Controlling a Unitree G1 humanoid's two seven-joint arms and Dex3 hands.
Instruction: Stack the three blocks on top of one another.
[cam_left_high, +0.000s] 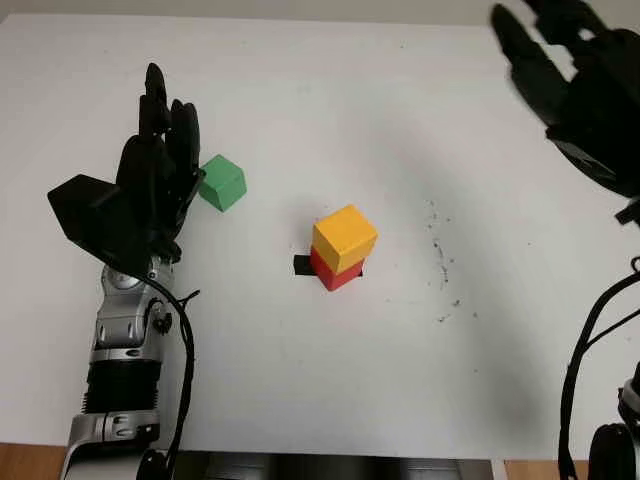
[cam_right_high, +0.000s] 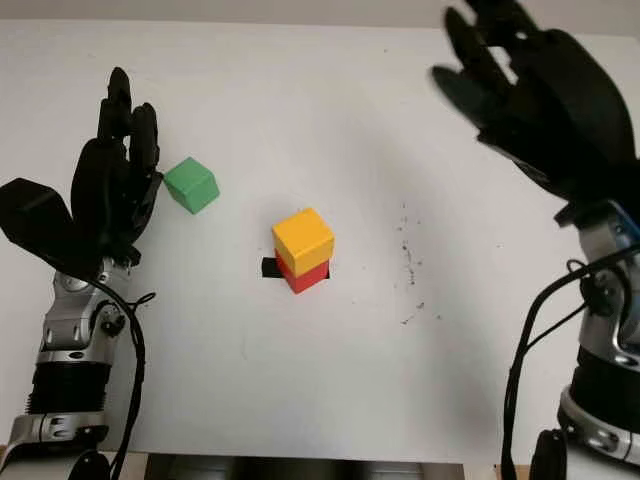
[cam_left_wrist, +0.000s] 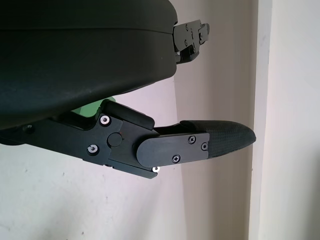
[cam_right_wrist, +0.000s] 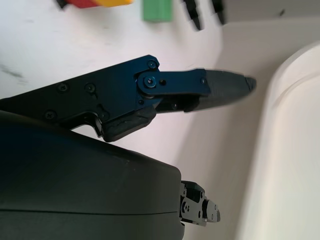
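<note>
So we've got the yellow block (cam_left_high: 345, 238) sitting on the red block (cam_left_high: 334, 272) mid-tabletop (cam_left_high: 300, 380), which looks like two-thirds of the stack done and only the green block (cam_left_high: 222, 183) left, lying by itself up and to the left of that stack. Our left hand (cam_left_high: 160, 160) is just beside the green block, open and holding nothing, probably lined up to grab it. Our right hand (cam_right_high: 530, 90) hangs well off to the right of the stack, also open and holding nothing, seemingly just keeping out of the way.

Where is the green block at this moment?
In the left eye view, the green block sits alone on the white table, just beside the open left hand and apart from the yellow block stacked on the red block.
</note>
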